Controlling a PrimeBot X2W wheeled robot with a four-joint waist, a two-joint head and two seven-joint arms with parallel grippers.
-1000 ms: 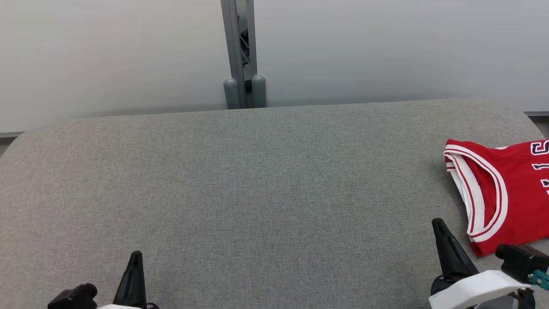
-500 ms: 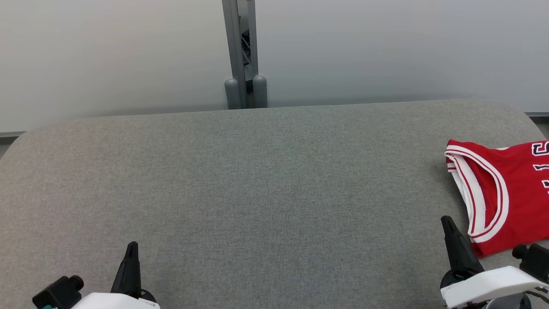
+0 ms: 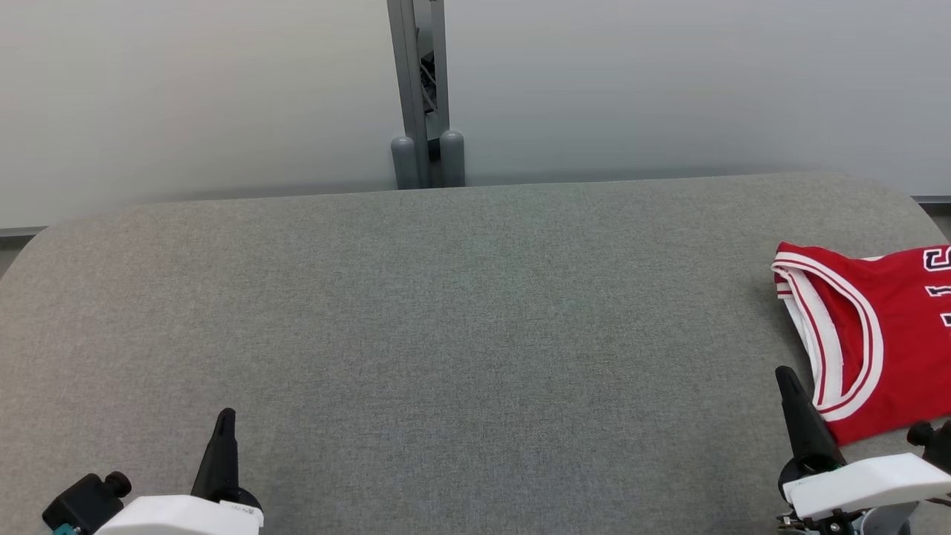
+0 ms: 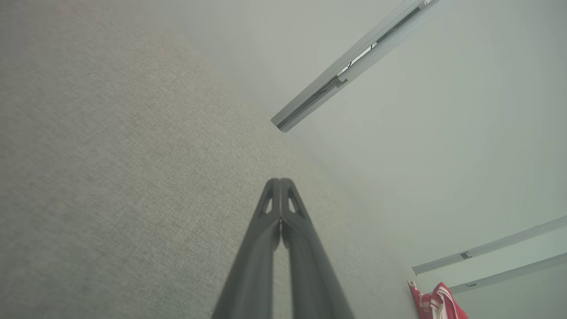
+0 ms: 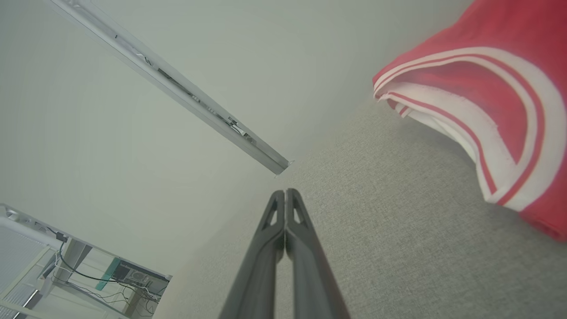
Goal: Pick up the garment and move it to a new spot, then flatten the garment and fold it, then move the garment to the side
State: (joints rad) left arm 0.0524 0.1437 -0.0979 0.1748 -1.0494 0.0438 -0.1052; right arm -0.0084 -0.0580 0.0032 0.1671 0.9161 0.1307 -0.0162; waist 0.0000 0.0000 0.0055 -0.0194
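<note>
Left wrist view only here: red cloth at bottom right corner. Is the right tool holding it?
Observer: No. The right tool is shut on nothing, over bare table; the jersey lies beside it, apart.
Operator: Jersey flat?
Observer: Head view: it lies flat at the table's right end, with a white-trimmed opening toward the tool.
Operator: Any print?
Observer: Dark letters on the red, cut off by the head view's right edge.
</note>
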